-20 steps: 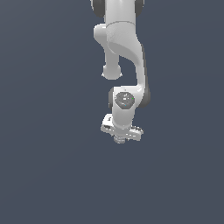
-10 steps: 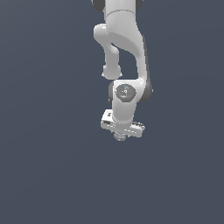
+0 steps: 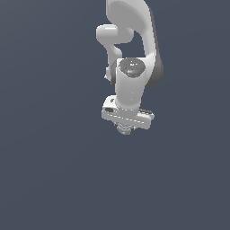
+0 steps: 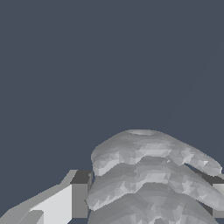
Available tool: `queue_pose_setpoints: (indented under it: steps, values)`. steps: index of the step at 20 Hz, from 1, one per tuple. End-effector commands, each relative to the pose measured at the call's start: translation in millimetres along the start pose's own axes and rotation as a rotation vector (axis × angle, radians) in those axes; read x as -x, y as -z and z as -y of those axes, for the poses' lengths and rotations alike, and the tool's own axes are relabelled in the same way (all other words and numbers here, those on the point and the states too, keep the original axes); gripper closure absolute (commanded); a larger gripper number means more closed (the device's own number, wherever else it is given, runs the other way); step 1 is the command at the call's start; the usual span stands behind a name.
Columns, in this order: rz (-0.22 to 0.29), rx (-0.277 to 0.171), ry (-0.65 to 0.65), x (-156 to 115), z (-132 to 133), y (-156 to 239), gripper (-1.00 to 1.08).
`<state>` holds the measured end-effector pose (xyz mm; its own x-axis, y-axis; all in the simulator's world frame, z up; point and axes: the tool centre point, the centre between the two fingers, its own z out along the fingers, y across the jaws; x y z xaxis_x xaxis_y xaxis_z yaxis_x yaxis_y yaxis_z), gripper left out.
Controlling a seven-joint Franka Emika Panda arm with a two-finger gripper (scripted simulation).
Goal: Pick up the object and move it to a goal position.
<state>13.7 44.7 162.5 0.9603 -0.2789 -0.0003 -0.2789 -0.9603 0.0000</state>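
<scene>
Object: a light-grey, ridged lump, it sits between the two fingers of the gripper, which are clenched on it. In the wrist view it fills the lower right of the frame, its stacked bumpy ridges spreading wider than the gap it is pinched in; one white finger with a dark pad presses against one side, and a sliver of the other finger shows at the frame's right edge against the opposite side.

In the exterior view the object is only a small grey nub poking out below the gripper, a little below the centre of the frame. Above it the white arm rises to the upper edge of the frame, its round wrist joint facing the camera. Around everything lies a plain dark blue-grey background.
</scene>
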Motion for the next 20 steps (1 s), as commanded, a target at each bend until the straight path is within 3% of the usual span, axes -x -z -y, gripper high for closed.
queue_pose_setpoints:
  steps: [1,20]
  values:
    - [-0.001,0.0,0.0,2.7,-1.0,30.4,1.08]
    - [-0.001,0.0,0.0,17.6,-4.1,245.6,1.08]
